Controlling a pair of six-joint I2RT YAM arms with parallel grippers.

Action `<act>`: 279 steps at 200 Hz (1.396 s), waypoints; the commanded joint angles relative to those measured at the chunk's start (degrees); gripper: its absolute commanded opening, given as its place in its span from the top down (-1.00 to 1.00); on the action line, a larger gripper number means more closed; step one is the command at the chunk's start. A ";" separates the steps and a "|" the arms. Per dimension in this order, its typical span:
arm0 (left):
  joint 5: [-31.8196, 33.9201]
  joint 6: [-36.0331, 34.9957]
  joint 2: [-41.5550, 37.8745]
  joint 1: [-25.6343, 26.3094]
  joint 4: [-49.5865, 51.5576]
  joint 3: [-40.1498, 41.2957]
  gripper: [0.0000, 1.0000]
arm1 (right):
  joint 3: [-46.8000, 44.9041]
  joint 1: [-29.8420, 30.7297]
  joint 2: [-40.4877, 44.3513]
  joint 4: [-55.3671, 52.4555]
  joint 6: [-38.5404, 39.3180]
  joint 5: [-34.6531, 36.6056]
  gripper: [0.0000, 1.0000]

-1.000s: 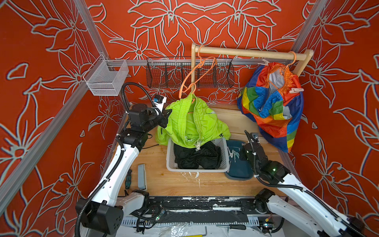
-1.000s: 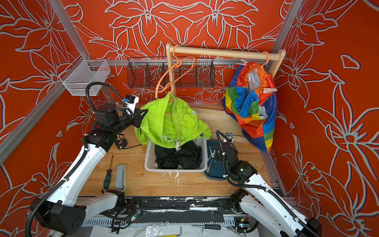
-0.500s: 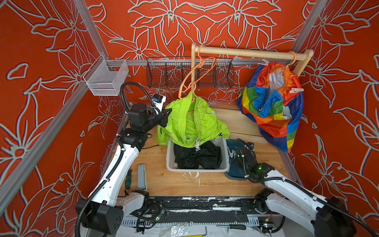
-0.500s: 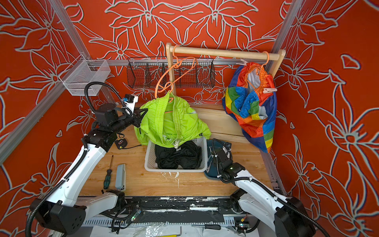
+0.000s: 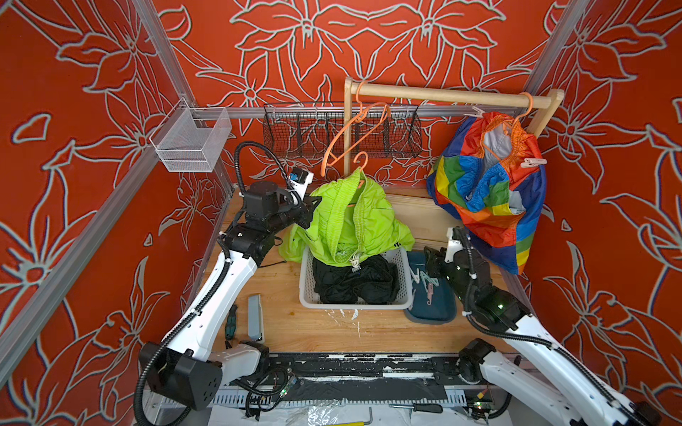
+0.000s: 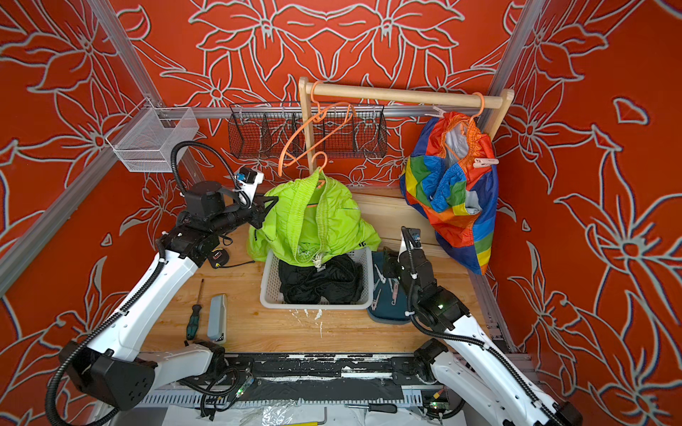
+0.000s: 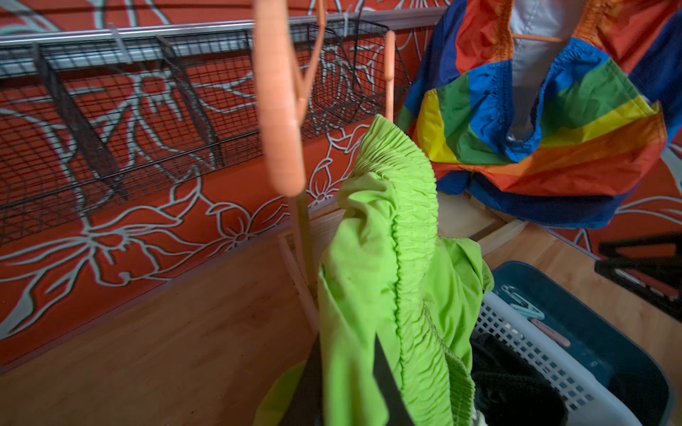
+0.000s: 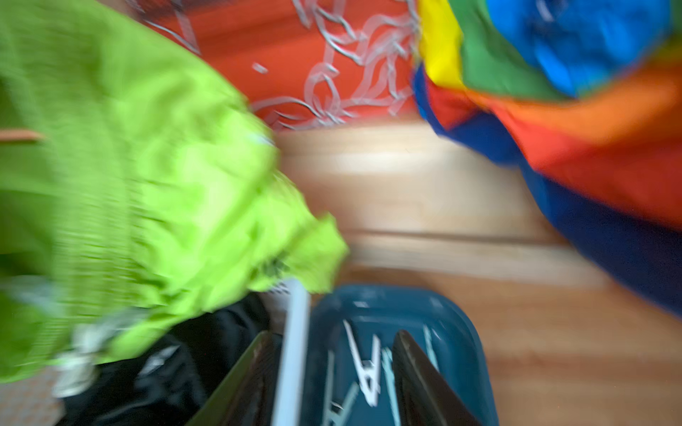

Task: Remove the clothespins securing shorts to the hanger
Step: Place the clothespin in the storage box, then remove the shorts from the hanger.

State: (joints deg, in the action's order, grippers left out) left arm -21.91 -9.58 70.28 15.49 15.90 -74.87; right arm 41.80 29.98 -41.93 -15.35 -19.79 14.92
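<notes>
Clothespin left to pull, as far as I can see: one pale pink one (image 5: 533,161), clipped on the waistband of the rainbow shorts (image 5: 479,206), on the side facing the right wall. Those shorts hang from an orange hanger (image 5: 526,105) on the wooden rail (image 5: 443,96), back right corner. A small pale thing at the hanger's other end could be a second pin; too small to tell.

Right hand (image 8: 332,336): fingers apart, nothing between them, well above the blue tray (image 5: 439,313) where several loose pins (image 5: 424,282) lie. Its wrist view is blurred, so no finer detail.

Left hand (image 7: 347,369): clamped on the lime green shorts (image 5: 361,221), holding the fabric up beside the white basket (image 5: 305,284). Black shorts (image 5: 354,282) are in the basket. No pin visible on the green pair.

Key geometry: the pink pin sits well above the right hand, toward the back right, on the far side of the rainbow fabric. Long axis is roughly level, free end pointing at the right wall, bite end on the waistband. Right arm is clearly nearer; the left is occupied and well apart.

My read: the right hand needs to rise, go round the outer side of the shorts and squeeze the free end across its short axis. Risk: the fabric swings and the pin twists.
</notes>
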 commanded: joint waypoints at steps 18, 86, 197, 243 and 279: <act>-3.01 1.50 -1.72 2.28 3.28 -0.64 1.00 | 11.07 -0.35 -4.91 4.86 10.12 -16.00 -0.15; -5.73 5.22 -10.17 2.73 2.44 6.02 1.00 | 22.88 -2.81 -20.20 17.76 3.30 -39.85 -0.18; -7.80 6.77 -12.97 2.84 1.68 8.90 1.00 | 26.35 -5.08 -31.54 32.48 -7.79 -47.53 -0.13; -7.66 7.12 -13.24 2.97 1.16 9.17 1.00 | 26.14 -5.70 -34.18 35.03 -9.39 -47.44 -0.08; -7.79 7.03 -15.52 2.99 1.09 9.43 1.00 | 25.70 -6.25 -35.54 36.42 -10.15 -47.94 -0.03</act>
State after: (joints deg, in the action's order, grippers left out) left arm -27.75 -2.92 56.99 18.06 20.49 -65.23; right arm 66.74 24.27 -76.88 17.23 -27.94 -31.62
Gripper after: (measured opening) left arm 0.144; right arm 0.527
